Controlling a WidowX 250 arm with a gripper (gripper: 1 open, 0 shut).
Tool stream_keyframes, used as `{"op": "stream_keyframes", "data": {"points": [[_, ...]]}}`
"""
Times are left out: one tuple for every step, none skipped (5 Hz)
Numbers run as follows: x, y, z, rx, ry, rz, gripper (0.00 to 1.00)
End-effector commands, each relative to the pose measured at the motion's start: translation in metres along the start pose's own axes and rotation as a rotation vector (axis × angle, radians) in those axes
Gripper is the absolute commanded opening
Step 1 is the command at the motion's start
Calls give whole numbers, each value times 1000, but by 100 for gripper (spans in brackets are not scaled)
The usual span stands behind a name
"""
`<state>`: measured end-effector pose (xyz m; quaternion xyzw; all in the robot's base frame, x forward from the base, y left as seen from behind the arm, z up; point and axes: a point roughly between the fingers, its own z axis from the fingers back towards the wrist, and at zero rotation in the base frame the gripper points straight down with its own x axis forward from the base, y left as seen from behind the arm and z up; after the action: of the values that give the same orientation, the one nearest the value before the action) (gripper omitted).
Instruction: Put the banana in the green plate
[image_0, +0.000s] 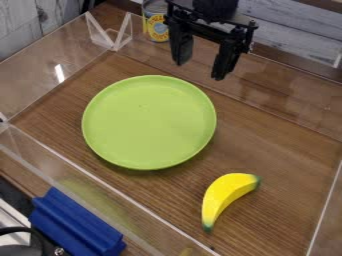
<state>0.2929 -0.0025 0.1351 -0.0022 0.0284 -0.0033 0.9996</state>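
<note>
The wooden table carries the green plate at its middle, bare, with clear walls around the work area. The gripper hangs at the far edge, beyond the plate's far rim, jaws apart and holding nothing. The banana lies well apart from it at the near right — long axis slanting from near-left to far-right — with open wood between them.

Blue object cut off (bottom edge).
</note>
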Motion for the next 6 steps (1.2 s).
{"op": "stream_keyframes", "data": {"points": [[-11,-11,-8,-7,7,6,100],[-32,-32,-17,-18,-12,9,100],[-47,-53,-25,-29,-37,9,100],[-56,-66,-35,-32,-67,15,100],[-61,-74,-47,-41,-101,13,100],[-64,-80,-63,-52,-121,16,100]]}}
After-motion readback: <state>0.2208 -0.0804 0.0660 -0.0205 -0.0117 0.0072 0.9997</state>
